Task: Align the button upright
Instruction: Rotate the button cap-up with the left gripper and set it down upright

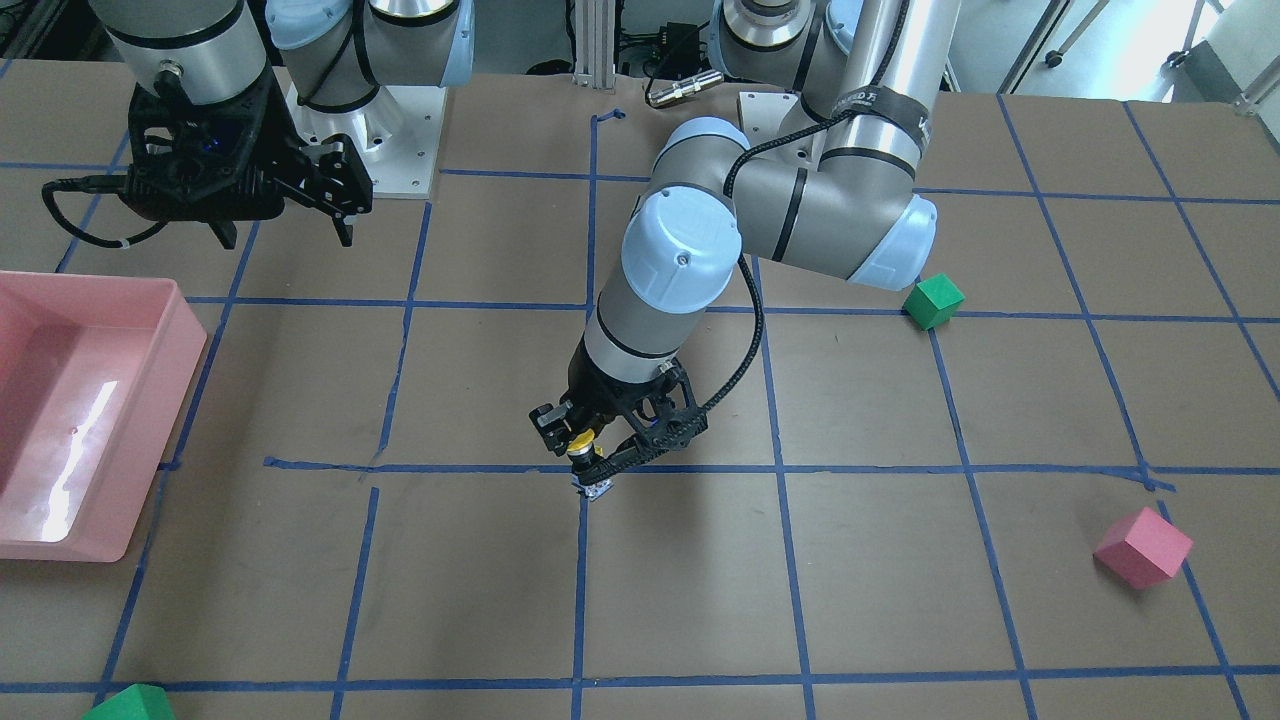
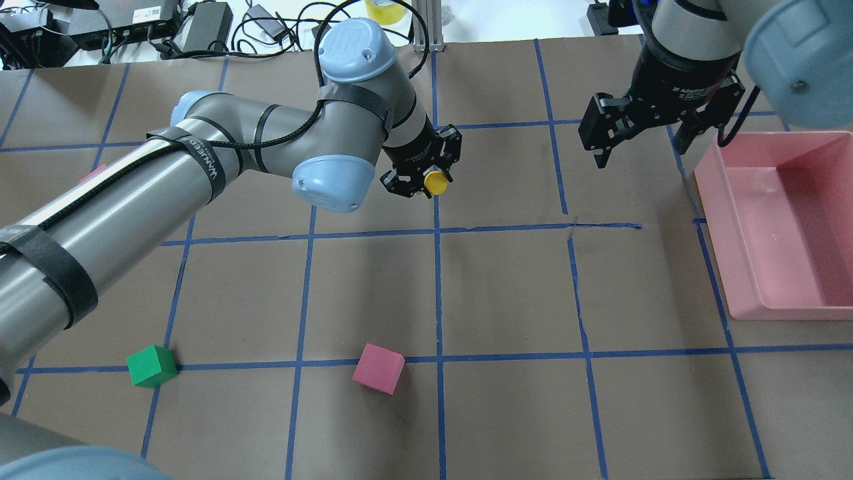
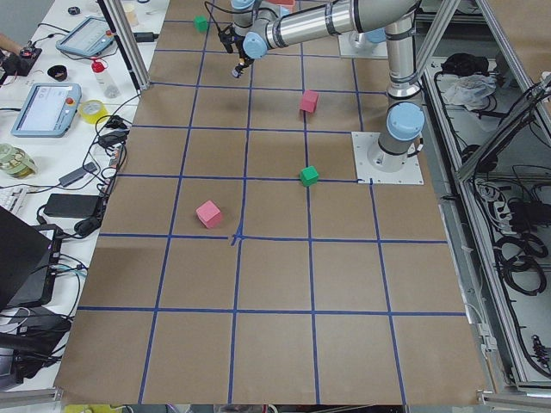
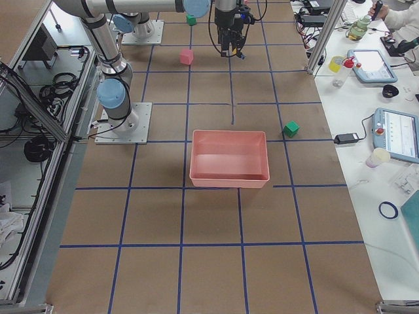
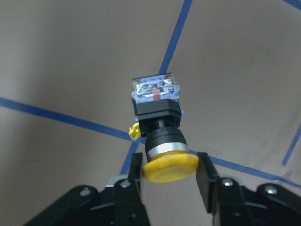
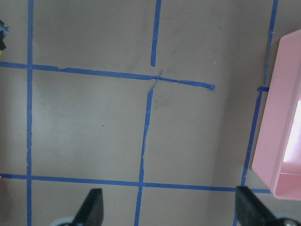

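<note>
1. Holding the button (image 5: pixel 157 110) by the yellow cap alone, both fingers (image 5: pixel 205 176) of the left gripper (image 5: pixel 169 165) pressed against the cap's rim. Black body and pale block base pointing away from the pincer, down toward the paper, cap uppermost.
2. Directly under the pincer, a crossing of blue tape lines (image 5: pixel 47 113) on the brown table (image 2: pixel 506 287). The base hangs well above the paper.
3. Looks slightly tilted rather than plumb, judging from the front view. If released like this, likely to topple onto its side, given so small a base under a broad cap.
4. Little purchase on a round, smooth cap: could swivel between the fingers or slip out on any jolt, spoiling the alignment.
5. Pressing down too far could skid the base sideways or depress the cap. Opening unevenly could drag the button over with one finger.
6. Well apart from the pincer, toward the robot's base: a pink cube (image 2: pixel 378 368) and a green cube (image 2: pixel 152 366), probably too distant to interfere.
7. Farthest off, on the other side: the right gripper (image 2: pixel 643 150), fingers spread wide with nothing between them, hovering beside a pink bin (image 2: pixel 793 312). No apparent collision risk from there.
</note>
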